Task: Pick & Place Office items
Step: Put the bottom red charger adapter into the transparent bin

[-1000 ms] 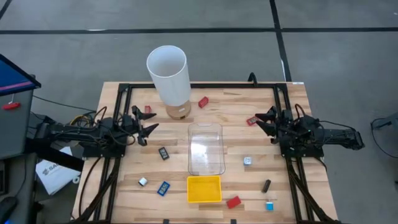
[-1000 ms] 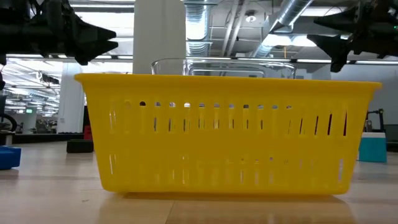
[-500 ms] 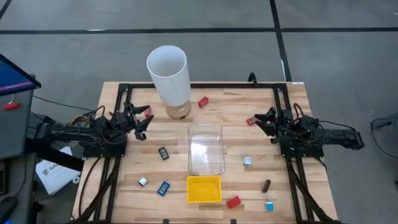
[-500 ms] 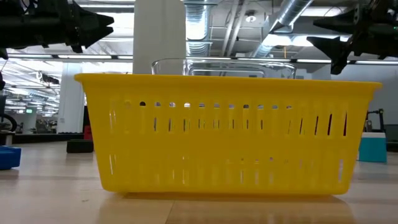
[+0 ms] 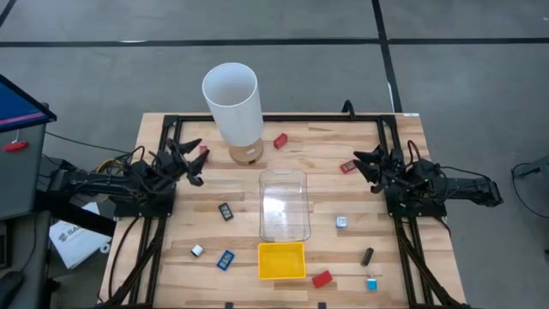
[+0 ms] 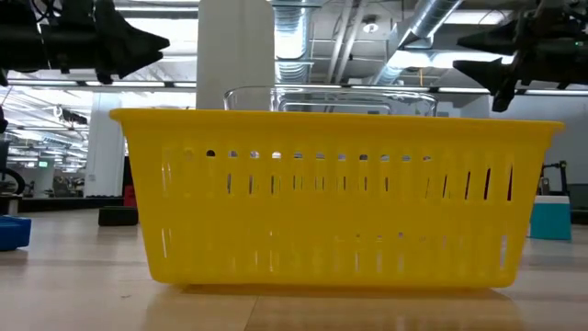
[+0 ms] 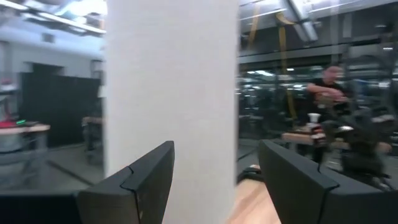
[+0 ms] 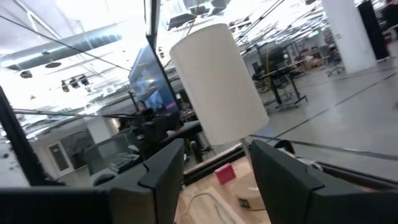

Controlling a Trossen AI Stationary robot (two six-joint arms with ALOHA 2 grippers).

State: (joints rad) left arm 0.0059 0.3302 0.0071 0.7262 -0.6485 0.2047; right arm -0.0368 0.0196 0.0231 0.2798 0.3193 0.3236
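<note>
Small office items lie scattered on the wooden table (image 5: 412, 129): red pieces (image 5: 280, 140) (image 5: 322, 278), black ones (image 5: 226, 210) (image 5: 367, 256), blue ones (image 5: 226, 259) (image 5: 372, 283), and white ones (image 5: 196, 251) (image 5: 341, 221). My left gripper (image 5: 196, 161) hovers open at the table's left, above a red piece (image 5: 203, 152); in its wrist view the fingers (image 7: 143, 180) frame the white cylinder (image 7: 171, 93). My right gripper (image 5: 362, 165) hovers open at the right, over another red piece (image 5: 347, 166). Both are empty.
A tall white cylinder (image 5: 232, 103) stands at the far middle. A clear bin (image 5: 285, 204) sits in the centre with a yellow tray (image 5: 281, 260) on its near side; the tray fills the low view (image 6: 335, 198). A black frame (image 5: 257, 118) rims the table. A person (image 7: 326, 93) sits in the room beyond.
My left gripper has swung toward the table's far edge and tipped upward, staying open. My right gripper has turned slightly toward the far edge. No item has moved.
</note>
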